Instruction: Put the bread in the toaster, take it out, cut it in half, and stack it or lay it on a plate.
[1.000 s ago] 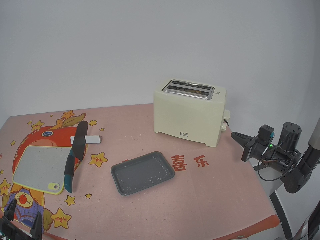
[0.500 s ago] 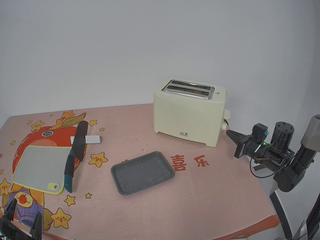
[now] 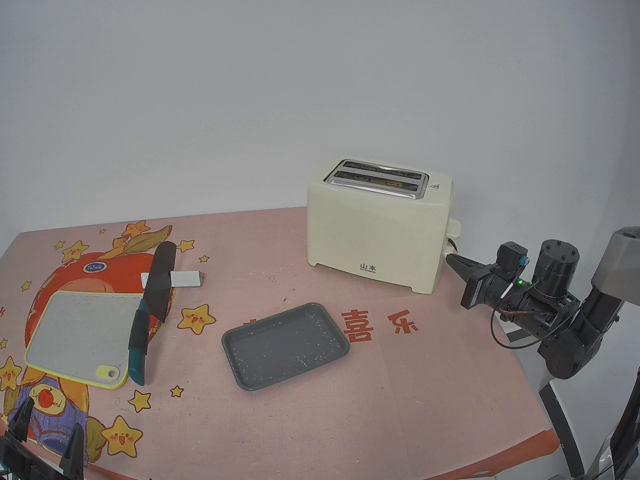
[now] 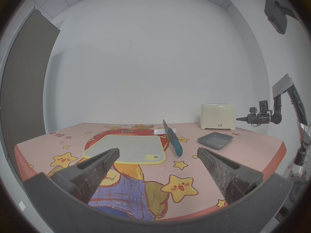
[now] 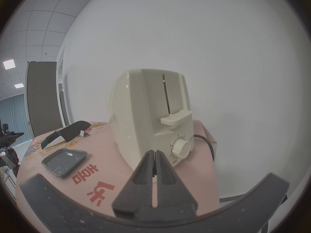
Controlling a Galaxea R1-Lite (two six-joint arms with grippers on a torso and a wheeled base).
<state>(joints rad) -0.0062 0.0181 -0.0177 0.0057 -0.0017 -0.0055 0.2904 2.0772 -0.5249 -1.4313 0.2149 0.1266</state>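
Far to the left of the toaster [image 3: 377, 235], at the near corner of the table [image 3: 400, 395], the left gripper [image 3: 50, 428] hangs with its jaws spread wide and nothing between them. Further back, but still well left of the toaster, a cutting board [image 3: 80, 335] lies flat. A knife [image 3: 150, 301] lies along the board's toaster-side edge, with its dark blade pointing away from the robot and propped on a small white block [image 3: 180, 279]. A grey plate [image 3: 285, 345] sits in front of the toaster and a little to its left, apart from it.

The toaster stands upright towards the back of the table. Something brownish shows down in its near slot, possibly the bread [image 3: 393, 183], though the slots are too dark to be sure. On the toaster's right end a lever [image 5: 176, 117] sits at the lower end of its track, above a round dial [image 5: 180, 148], and a dark cord [image 5: 204, 143] runs off behind.

Just right of that end the right gripper [image 3: 453, 260] points its tips at the toaster, close below the dial. Its jaws are pressed together on nothing.
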